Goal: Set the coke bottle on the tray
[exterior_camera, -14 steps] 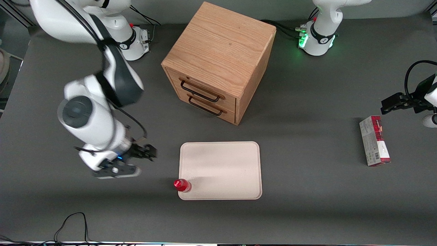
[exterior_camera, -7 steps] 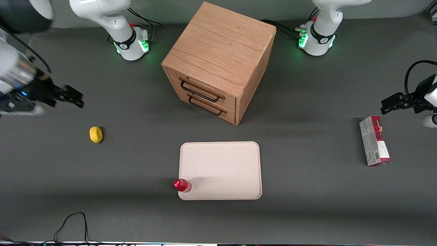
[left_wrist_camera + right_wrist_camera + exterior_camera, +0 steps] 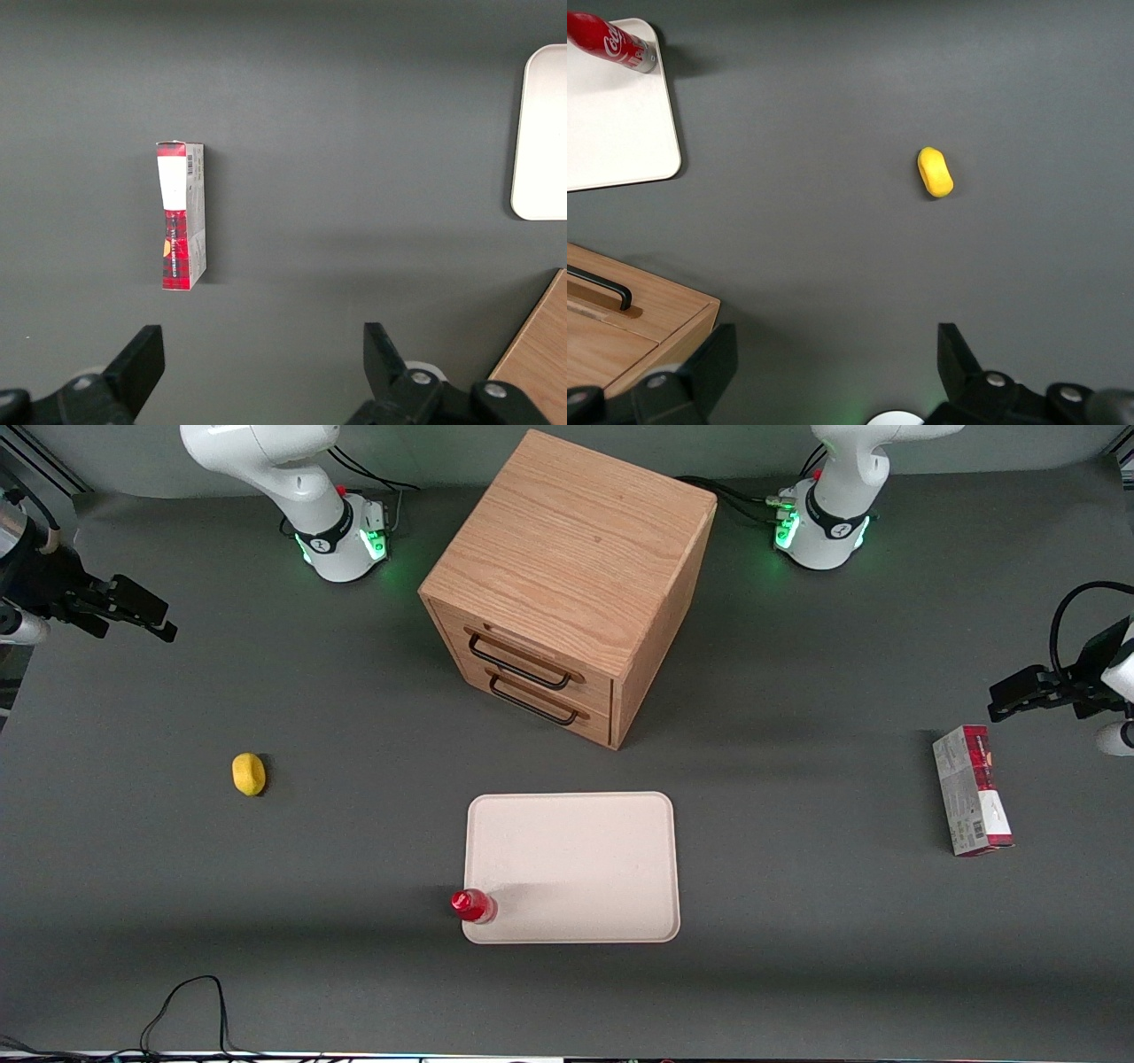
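Observation:
The coke bottle [image 3: 471, 904], small and red with a red cap, stands upright on the corner of the beige tray [image 3: 576, 850] that is nearest the front camera and toward the working arm's end. The right wrist view shows the bottle [image 3: 607, 40] with its white script logo, its base on the tray's corner [image 3: 611, 124]. My right gripper [image 3: 146, 615] is open and empty. It hangs high above the working arm's end of the table, far from the bottle and farther from the front camera. Its jaws [image 3: 833, 350] stand wide apart over bare mat.
A wooden drawer cabinet [image 3: 567, 584] with two black handles stands farther from the front camera than the tray. A yellow lemon [image 3: 249, 773] lies between gripper and tray, also in the right wrist view [image 3: 935, 172]. A red-and-grey carton [image 3: 972, 790] lies toward the parked arm's end.
My right arm has swung away from beside the tray, up and out to the working arm's end of the table, uncovering the lemon. The bottle and tray have not moved.

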Robot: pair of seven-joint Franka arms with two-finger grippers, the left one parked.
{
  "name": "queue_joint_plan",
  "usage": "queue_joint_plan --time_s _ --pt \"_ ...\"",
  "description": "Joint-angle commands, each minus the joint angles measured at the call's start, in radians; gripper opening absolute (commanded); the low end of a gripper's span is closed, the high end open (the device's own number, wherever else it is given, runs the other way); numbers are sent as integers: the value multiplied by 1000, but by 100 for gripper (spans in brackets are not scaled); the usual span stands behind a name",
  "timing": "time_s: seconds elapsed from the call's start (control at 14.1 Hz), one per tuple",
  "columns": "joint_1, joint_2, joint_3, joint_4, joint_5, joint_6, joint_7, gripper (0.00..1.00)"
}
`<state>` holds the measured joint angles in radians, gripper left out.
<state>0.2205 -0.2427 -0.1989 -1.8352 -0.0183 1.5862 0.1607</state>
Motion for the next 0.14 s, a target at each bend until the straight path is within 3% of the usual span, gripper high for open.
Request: queue_joint_plan --time_s 0.0,0.07 --pt "7 -1 -1 -10 21 -5 7 100" --pt "7 3 1 -9 20 -5 7 100"
